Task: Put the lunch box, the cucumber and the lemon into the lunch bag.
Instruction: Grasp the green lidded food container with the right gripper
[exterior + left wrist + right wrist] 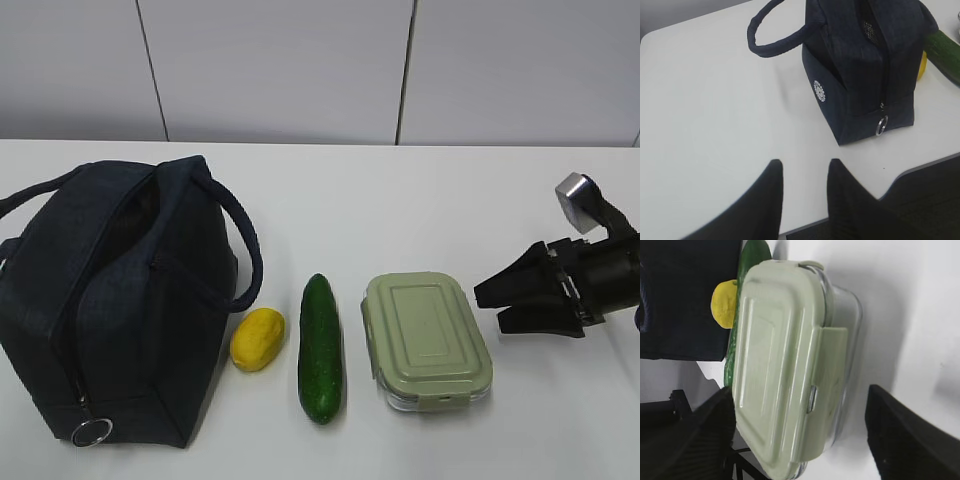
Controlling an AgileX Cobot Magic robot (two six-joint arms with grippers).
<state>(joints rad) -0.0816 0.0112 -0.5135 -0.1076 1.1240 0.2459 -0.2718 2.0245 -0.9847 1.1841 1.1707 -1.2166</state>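
Observation:
The lunch bag (120,310) stands at the left with its top gaping; the left wrist view shows the lunch bag (865,75) too. To its right lie the lemon (257,340), the cucumber (321,348) and the lunch box (427,342) in a row. My right gripper (490,308) hovers at the box's right end, open wide. In the right wrist view the right gripper (797,392) has the lunch box (785,365) ahead of its fingers, not between them. Behind the box there, the lemon (724,304) and the cucumber (752,255) peek out. My left gripper (805,165) is partly open and empty, near the table's front edge.
The bag's metal ring pull (91,431) hangs at its lower front corner, and one loop handle (245,250) arches toward the lemon. The white table (400,200) runs back to a grey wall. The table's front edge (920,167) lies close to my left gripper.

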